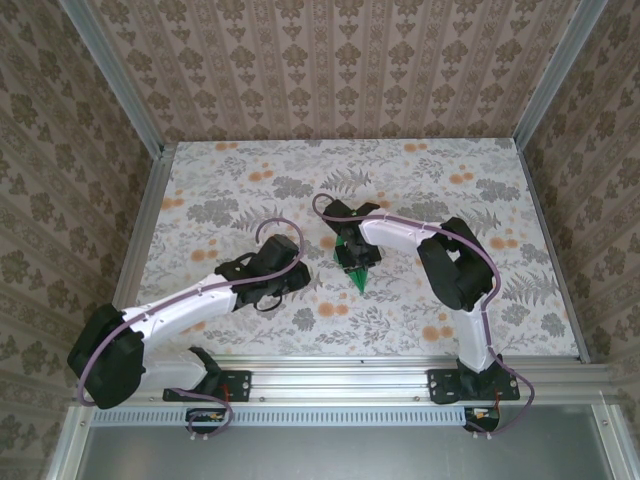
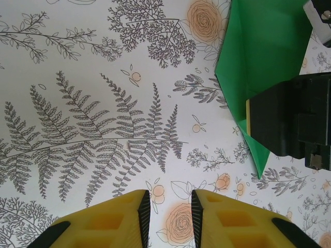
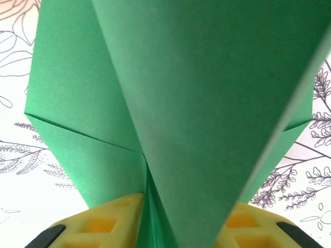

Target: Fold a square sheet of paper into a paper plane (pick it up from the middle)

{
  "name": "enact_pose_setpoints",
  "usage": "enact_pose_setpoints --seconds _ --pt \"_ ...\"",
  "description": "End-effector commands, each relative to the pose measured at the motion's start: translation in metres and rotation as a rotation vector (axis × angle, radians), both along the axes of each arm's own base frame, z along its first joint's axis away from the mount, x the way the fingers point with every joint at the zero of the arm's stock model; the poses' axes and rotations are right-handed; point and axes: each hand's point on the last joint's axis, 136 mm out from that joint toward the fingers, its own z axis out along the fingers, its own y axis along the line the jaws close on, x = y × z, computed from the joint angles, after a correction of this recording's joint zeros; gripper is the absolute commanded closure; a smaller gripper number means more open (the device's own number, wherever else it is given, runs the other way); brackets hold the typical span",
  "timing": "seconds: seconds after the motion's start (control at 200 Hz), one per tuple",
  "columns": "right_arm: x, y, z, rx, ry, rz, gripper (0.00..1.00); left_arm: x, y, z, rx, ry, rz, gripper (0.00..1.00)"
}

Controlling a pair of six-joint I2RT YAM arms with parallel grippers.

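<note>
The bright-green paper [image 1: 360,272] lies folded on the floral table, tapering to a point toward the near edge. In the left wrist view the paper [image 2: 258,51] sits at the upper right, partly under the right arm's black wrist block [image 2: 289,119]. My right gripper [image 1: 352,250] hangs directly over it. Its yellow fingers [image 3: 111,219] stand partly open, with a raised flap of the paper [image 3: 196,103] standing between them and hiding part of the right finger. My left gripper [image 2: 170,206] is open over bare tabletop, to the left of the paper's tip, and holds nothing.
The floral tabletop [image 1: 250,180] is bounded by patterned walls with metal frame posts on three sides. A metal rail [image 1: 340,375] runs along the near edge by the arm bases. Cables loop above both arms.
</note>
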Motion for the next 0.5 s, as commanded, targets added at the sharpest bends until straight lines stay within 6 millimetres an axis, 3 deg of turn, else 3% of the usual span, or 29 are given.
enact_pose_setpoints --seconds 0.0,0.12,0.345,0.455,0.495 --pt "-0.017 -0.005 -0.029 -0.04 0.101 -0.026 0.67 0.001 0.007 0.002 0.013 -0.007 0.014 0.69" --pt "-0.015 -0.002 -0.017 -0.038 0.085 -0.02 0.66 0.002 0.009 0.005 0.018 -0.015 0.013 0.69" --pt "0.012 0.0 0.085 0.022 -0.122 -0.003 0.5 0.01 0.028 0.028 0.127 -0.114 -0.001 0.55" --pt "0.012 -0.005 0.132 0.058 -0.212 0.011 0.45 0.015 0.047 0.047 0.193 -0.209 0.015 0.44" --pt "0.012 -0.009 0.149 0.069 -0.252 0.018 0.38 0.017 0.056 0.055 0.217 -0.248 0.031 0.4"
